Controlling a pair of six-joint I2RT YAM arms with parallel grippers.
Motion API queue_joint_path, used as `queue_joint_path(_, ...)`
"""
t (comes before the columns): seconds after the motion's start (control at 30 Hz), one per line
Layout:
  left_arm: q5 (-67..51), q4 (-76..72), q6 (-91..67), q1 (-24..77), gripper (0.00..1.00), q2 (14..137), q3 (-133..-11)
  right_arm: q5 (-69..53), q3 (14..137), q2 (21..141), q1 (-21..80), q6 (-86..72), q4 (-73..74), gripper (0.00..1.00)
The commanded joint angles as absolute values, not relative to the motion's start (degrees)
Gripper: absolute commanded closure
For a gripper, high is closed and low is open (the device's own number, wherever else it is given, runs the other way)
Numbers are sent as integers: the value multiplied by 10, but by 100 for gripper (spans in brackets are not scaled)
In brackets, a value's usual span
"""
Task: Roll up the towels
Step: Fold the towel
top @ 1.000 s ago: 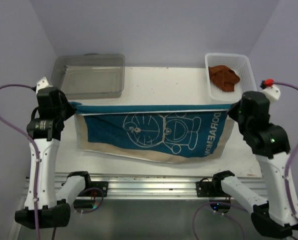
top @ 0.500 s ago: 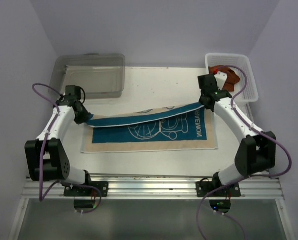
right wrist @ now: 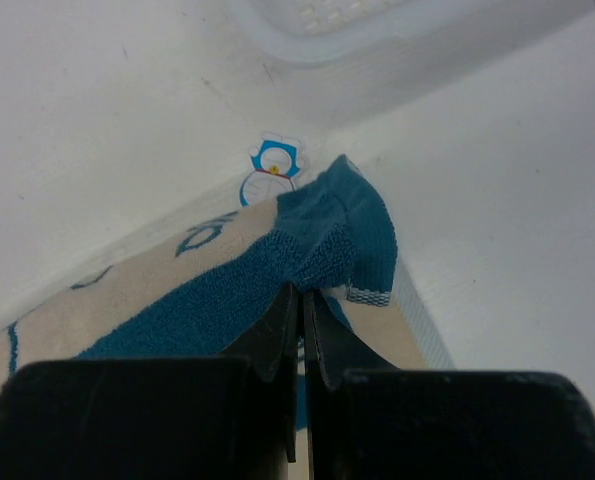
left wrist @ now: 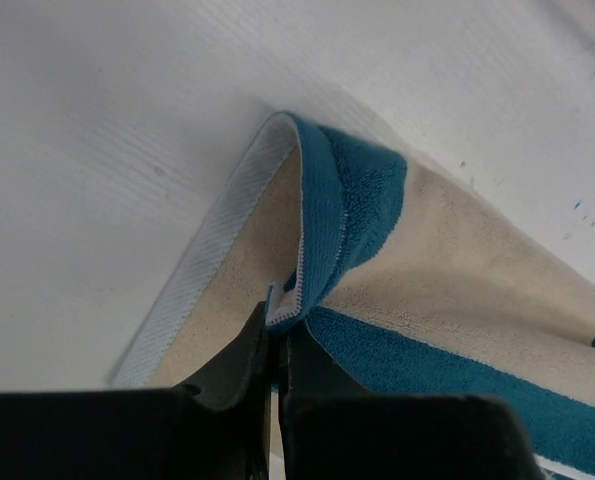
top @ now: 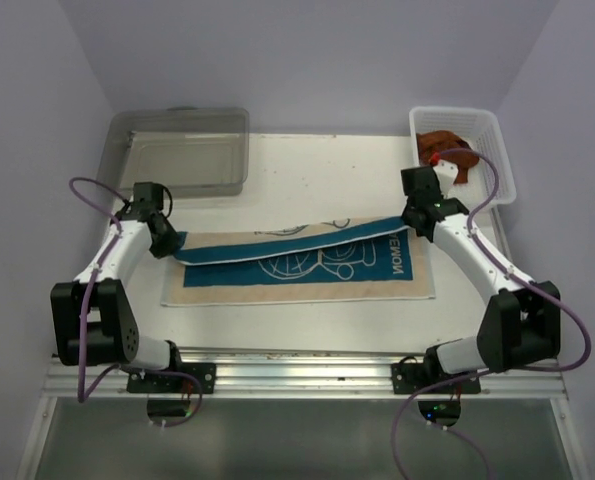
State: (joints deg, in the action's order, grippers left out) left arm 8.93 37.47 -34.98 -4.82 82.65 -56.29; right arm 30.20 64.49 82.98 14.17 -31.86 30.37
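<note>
**Top view.** A white table [top: 307,170] is seen from above. One cream towel [top: 307,285], with blue edges and a blue cartoon print with lettering, lies spread across the middle of the table. Its far long edge is lifted and drawn toward the near side as a blue band. The left gripper [top: 169,243] holds the left end of that band and the right gripper [top: 409,220] holds the right end. One rust-brown towel [top: 447,148] sits crumpled in the white mesh basket [top: 504,165] at the far right corner of the table. One clear plastic bin [top: 182,150] stands at the far left corner. In all there are two towels, two grippers, one basket and one bin.

**Left wrist view.** This close-up shows the grip that the top view leaves too small to read. The left gripper's dark fingers are pressed together, with the cream towel's blue-hemmed corner pinched between their tips. The cloth curls over above them, showing its cream face and a pale ribbed border. Only this towel and the table appear here.

**Right wrist view.** The right gripper's fingers are likewise closed tight, on a bunched blue corner of the cream towel. A small tag [right wrist: 275,160] printed with a blue cartoon face shows at the towel's far edge. The basket's base crosses the top of the picture, near that corner.
</note>
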Motion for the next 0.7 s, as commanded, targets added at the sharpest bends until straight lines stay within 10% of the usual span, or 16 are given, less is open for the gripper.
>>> queue_joint_path(0.0,85,362,-335,-54,100,787,-522,294,602,778,139,-319,327,100)
queue_joint_path(0.67,45,393,-338,-57,100,744,-464,225,418,660,138,-444,397,100)
